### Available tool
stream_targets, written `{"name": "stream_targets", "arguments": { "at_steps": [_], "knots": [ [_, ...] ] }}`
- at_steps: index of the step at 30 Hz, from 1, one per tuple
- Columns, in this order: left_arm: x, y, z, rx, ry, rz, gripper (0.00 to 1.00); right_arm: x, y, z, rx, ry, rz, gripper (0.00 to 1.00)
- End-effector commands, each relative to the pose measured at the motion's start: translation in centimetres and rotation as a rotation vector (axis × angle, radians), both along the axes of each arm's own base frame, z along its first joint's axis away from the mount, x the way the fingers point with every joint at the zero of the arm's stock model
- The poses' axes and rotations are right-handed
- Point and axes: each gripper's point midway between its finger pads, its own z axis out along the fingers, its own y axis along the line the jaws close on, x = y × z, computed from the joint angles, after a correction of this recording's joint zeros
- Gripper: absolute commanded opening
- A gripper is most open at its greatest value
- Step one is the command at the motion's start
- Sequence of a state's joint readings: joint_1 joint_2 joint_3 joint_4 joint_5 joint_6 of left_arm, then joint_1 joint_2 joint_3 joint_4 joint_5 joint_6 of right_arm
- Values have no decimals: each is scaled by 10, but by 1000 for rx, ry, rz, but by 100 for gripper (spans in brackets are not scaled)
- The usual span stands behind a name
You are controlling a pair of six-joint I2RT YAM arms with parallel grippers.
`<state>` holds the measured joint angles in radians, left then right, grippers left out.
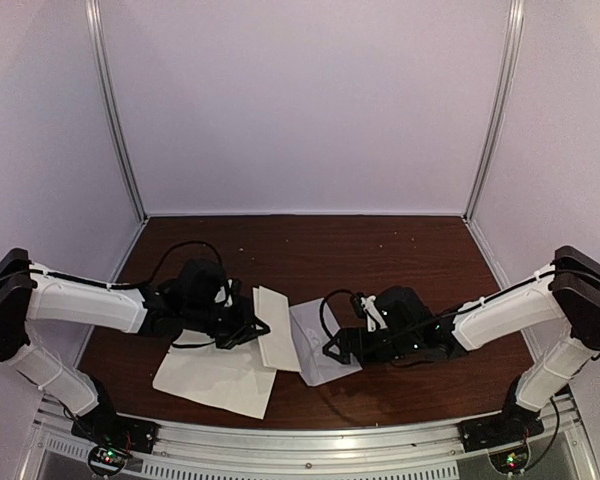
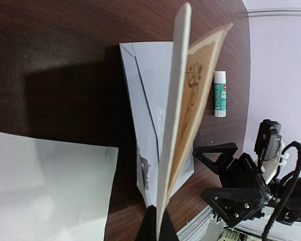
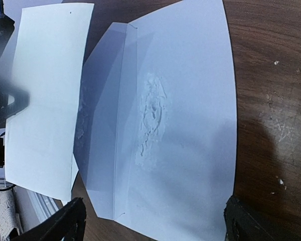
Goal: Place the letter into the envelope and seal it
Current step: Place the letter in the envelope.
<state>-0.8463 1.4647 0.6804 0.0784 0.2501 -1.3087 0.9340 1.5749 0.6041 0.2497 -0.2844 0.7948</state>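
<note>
The letter [image 1: 276, 342], a folded white paper, is pinched at its near edge by my shut left gripper [image 1: 254, 329]. In the left wrist view the letter [image 2: 174, 115] stands edge-on out of the gripper [image 2: 158, 222], tilted over the envelope [image 2: 143, 83]. The pale grey envelope [image 1: 318, 340] lies flat on the table just right of the letter. In the right wrist view the envelope [image 3: 180, 125] has its pointed flap [image 3: 98, 118] open toward the letter [image 3: 45, 100]. My right gripper [image 1: 332, 350] hovers over the envelope, its fingers [image 3: 65, 226] spread wide with nothing between them.
A large white sheet [image 1: 215, 380] lies at the front left under the left arm, also seen as a sheet [image 2: 45, 191] in the left wrist view. A glue stick [image 2: 219, 94] lies beyond the envelope. The table's metal front rail [image 1: 300, 440] runs close in front of both grippers.
</note>
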Motion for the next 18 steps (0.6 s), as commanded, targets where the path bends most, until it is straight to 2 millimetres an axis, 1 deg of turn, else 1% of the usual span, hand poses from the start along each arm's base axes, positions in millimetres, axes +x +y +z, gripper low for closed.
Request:
{"name": "stream_targets", "arguments": {
  "at_steps": [1, 7, 13, 18],
  "knots": [
    [0, -4, 4, -29, -18, -5, 0, -10, 7, -7, 15, 29, 27, 97],
    [0, -3, 2, -25, -14, -7, 0, -12, 17, -5, 35, 33, 44, 97],
    [-1, 1, -8, -18, 13, -13, 0, -8, 17, 4, 42, 11, 31, 97],
    [-1, -1, -14, -13, 37, -34, 0, -4, 13, 12, 23, -18, 11, 97]
  ]
}}
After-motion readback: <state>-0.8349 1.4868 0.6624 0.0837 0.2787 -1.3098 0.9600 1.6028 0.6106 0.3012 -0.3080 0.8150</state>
